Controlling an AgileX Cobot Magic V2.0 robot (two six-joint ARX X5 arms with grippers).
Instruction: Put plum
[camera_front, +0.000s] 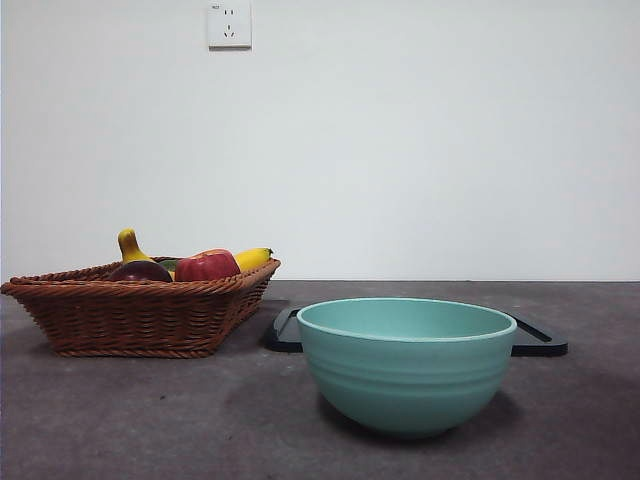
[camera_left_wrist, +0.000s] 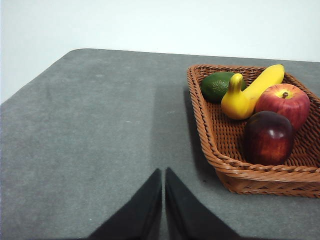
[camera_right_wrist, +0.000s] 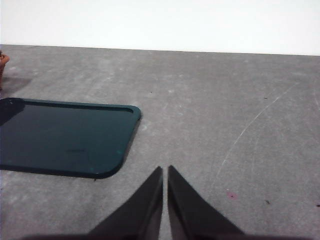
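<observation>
Left gripper (camera_left_wrist: 163, 200) first: its fingers are pressed together, nothing between them, hanging over bare grey bench (camera_left_wrist: 90, 140) just outside the wicker basket (camera_left_wrist: 260, 175). Right gripper (camera_right_wrist: 165, 200), same story, fingers closed on nothing, parked over open bench beside the dark tray (camera_right_wrist: 60, 140). Neither arm shows in the front view, so both look to be waiting.

Now the basket. The plum (camera_left_wrist: 268, 137) sits inside it, dark maroon and glossy, in the corner nearest the left gripper, touching the red apple (camera_left_wrist: 283, 102) just behind it. A yellow banana (camera_left_wrist: 250, 92) lies beside the apple, its stem end curled up, and a green avocado (camera_left_wrist: 217, 86) is tucked into the basket's far corner. By my reading, the plum's spot near the rim makes the left arm the natural one to reach in, though those fingers must spread first.

Beyond the basket, a teal bowl (camera_front: 405, 365) stands in front of the tray; either could be the destination, the task doesn't say which.

What's hard to see: from the front, the basket wall hides most of the plum, only a dark dome showing. The left wrist view crops the basket's right side, the bowl covers the tray's middle, and the right wrist view cuts off the tray's left part.
</observation>
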